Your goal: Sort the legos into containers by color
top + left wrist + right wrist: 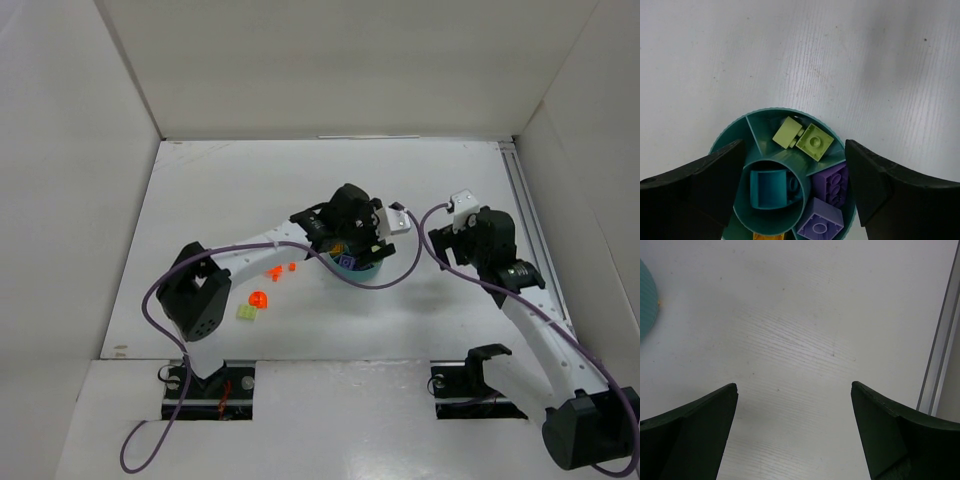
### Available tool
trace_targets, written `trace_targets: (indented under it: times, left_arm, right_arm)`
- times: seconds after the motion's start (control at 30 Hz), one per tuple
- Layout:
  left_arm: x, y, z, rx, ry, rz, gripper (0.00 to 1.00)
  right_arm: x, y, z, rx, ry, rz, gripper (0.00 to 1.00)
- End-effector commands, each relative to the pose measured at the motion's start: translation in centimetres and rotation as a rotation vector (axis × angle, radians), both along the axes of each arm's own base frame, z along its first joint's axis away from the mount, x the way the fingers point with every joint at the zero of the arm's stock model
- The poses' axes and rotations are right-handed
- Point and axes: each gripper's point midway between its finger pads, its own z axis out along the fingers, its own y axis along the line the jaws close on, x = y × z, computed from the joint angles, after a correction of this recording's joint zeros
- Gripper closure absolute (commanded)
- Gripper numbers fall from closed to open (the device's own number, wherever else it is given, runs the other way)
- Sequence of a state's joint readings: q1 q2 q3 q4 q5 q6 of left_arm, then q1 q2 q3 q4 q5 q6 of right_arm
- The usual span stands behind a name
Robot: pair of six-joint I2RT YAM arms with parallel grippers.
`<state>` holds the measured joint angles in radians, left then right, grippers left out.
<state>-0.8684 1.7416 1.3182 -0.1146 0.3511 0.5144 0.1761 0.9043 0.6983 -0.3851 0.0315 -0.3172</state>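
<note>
I see left hand point(794, 172) released over ribbed teal dish point(732, 128), 6 o'clock rim cut off; right hand point(793, 432) released.

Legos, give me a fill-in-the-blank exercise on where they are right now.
The centre cup of the dish holds a ____ piece. In the left wrist view, the topmost filled wedge holds two ____ bricks. In the top view, the round piece loose on the table is ____. Missing words: teal; lime green; orange.
</note>
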Motion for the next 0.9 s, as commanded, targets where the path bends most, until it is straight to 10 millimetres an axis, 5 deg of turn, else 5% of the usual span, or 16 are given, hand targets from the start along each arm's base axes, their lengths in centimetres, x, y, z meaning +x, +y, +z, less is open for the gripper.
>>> trace_targets:
  times: [0.0,0.1,0.2,0.37,0.4,0.5,0.67,0.77,0.87]
  left_arm:
    - [0.4,-0.7,6.5,-0.151,-0.080,0.022,0.22]
    - [0.6,0.1,10.3,-0.288,-0.121,0.120,0.00]
    - [0.1,2.1,13.8,-0.400,-0.134,0.200,0.00]
    - [-1.1,6.3,15.3,-0.605,0.094,0.542,0.00]
    - [0.3,9.1,14.0,-0.588,0.124,0.750,0.00]
    - [0.3,13.5,11.5,-0.627,0.305,1.142,0.00]
    - [-5.8,21.9,1.5,-0.304,0.530,1.651,0.00]
    - [-9.8,26.1,-1.6,-0.199,0.602,1.880,0.00]
    - [-13.0,27.6,-5.1,-0.237,0.740,2.009,0.00]
  right_arm:
    - [0.4,0.8,2.0,0.016,-0.105,0.065,0.01]
    - [0.1,1.0,3.1,0.023,-0.154,0.086,0.01]
    - [-0.1,1.5,3.7,0.043,-0.190,0.114,0.01]
    - [-0.6,3.9,4.3,0.046,-0.216,0.200,0.01]
    - [-0.6,3.8,4.3,0.030,-0.219,0.184,0.01]
    - [-0.7,4.6,4.1,0.006,-0.213,0.196,0.01]
    - [-0.7,5.3,3.8,0.009,-0.185,0.212,0.01]
    - [-0.7,5.9,4.0,0.025,-0.191,0.238,0.01]
    - [-0.9,6.2,3.3,0.038,-0.168,0.252,0.01]
